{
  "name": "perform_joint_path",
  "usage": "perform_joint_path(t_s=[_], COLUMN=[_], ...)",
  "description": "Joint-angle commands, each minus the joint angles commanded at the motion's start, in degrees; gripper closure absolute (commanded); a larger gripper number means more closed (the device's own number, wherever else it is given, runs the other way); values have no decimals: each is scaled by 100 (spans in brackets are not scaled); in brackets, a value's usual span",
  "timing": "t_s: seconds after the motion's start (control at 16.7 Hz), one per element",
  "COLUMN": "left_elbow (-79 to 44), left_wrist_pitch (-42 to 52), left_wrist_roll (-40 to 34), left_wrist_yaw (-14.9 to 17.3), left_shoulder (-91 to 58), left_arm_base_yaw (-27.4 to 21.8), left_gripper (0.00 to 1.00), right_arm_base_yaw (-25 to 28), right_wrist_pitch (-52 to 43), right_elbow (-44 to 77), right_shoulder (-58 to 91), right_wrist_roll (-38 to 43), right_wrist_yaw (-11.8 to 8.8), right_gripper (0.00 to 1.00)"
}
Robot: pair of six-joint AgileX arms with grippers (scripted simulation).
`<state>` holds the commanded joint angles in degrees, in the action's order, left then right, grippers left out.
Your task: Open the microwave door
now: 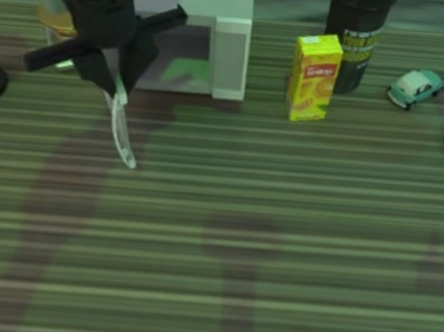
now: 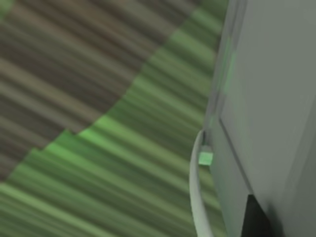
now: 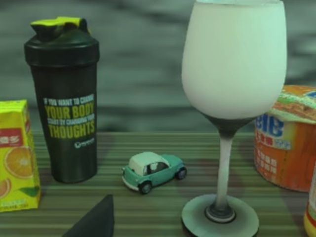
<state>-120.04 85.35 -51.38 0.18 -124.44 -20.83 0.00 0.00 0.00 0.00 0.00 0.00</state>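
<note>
The microwave, a pale grey-white box, stands at the back left of the table. Its microwave door is swung out toward the front and shows nearly edge-on in the top view. My left gripper hangs over the door's upper free edge and is shut on it. The left wrist view shows the door panel up close, its curved pale handle, and one dark finger against the panel. My right gripper is out of the top view and parked low at the table's right.
A yellow carton, a black shaker bottle and a teal toy car stand right of the oven. A wine glass and an orange tub are near the right arm. A yellowish cup stands left of the oven.
</note>
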Motion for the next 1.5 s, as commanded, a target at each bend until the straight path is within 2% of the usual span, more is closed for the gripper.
perform_joint_path(t_s=[1.5], left_elbow=[254], left_wrist_pitch=[-89], left_wrist_roll=[95], left_wrist_yaw=[-4], left_shoulder=[141], left_arm_base_yaw=[83], left_gripper=[100], right_arm_base_yaw=[0], right_wrist_pitch=[0], right_elbow=[0], right_shoulder=[0], right_wrist_roll=[0], right_wrist_yaw=[0], right_gripper=[0])
